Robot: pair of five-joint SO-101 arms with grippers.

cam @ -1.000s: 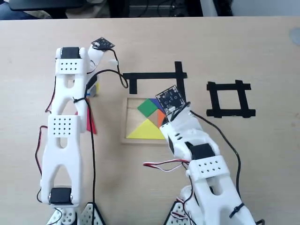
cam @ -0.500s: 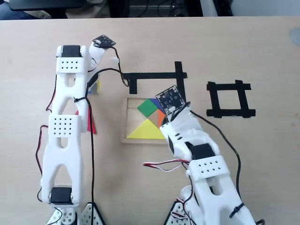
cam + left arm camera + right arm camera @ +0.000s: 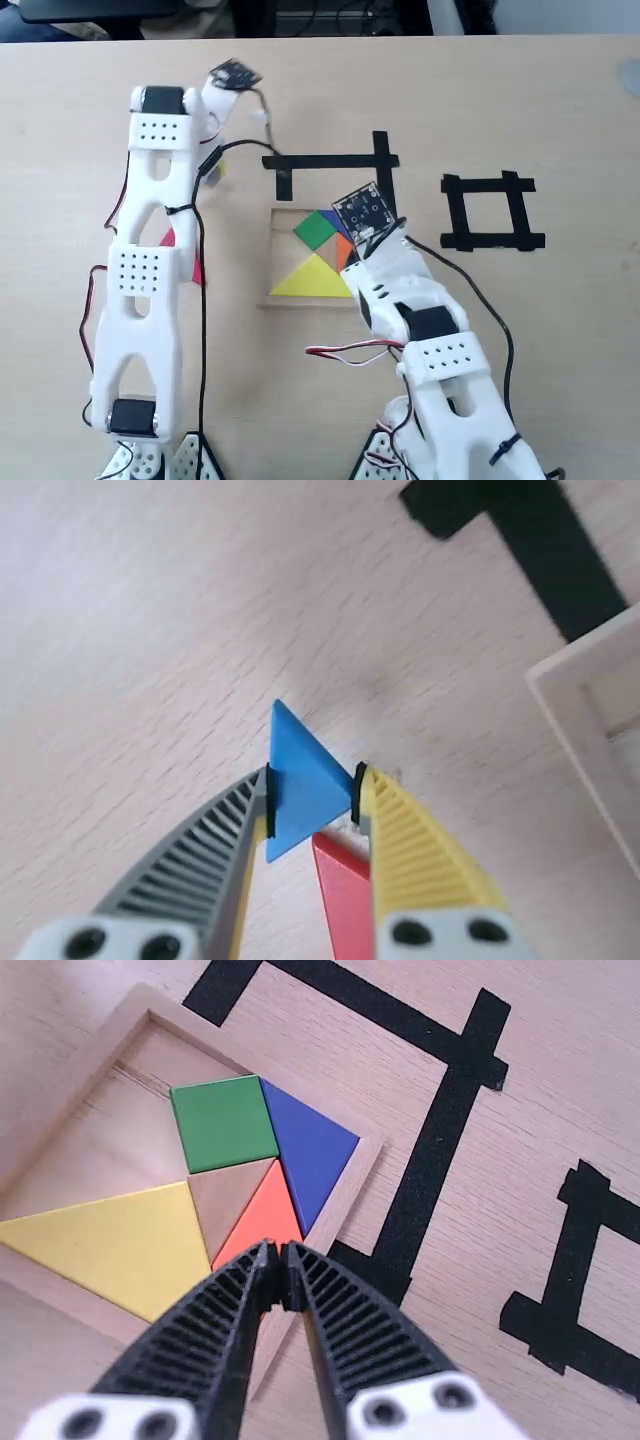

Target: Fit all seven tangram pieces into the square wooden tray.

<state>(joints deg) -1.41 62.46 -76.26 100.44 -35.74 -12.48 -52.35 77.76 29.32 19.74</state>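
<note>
My left gripper [image 3: 312, 780] is shut on a blue triangle [image 3: 300, 770] and holds it just above the table, left of the square wooden tray [image 3: 283, 225]. A red piece [image 3: 345, 895] lies on the table under that gripper, partly beneath the left arm [image 3: 192, 268]. The tray [image 3: 120, 1050] holds a green square [image 3: 223, 1122], a dark blue piece [image 3: 312, 1150], an orange parallelogram [image 3: 265, 1222], a plain wood triangle [image 3: 228, 1200] and a large yellow triangle [image 3: 115, 1240]. My right gripper [image 3: 278, 1252] is shut on nothing, over the orange parallelogram at the tray's near right corner.
A black tape outline [image 3: 335, 160] runs along the far side and right of the tray. A second black tape square [image 3: 492, 212] lies further right. The left arm [image 3: 150, 270] stretches along the table's left side, and bare table lies behind and right.
The left arm has swung away from the front edge and slightly right, carrying the blue triangle. The right arm has stayed still.
</note>
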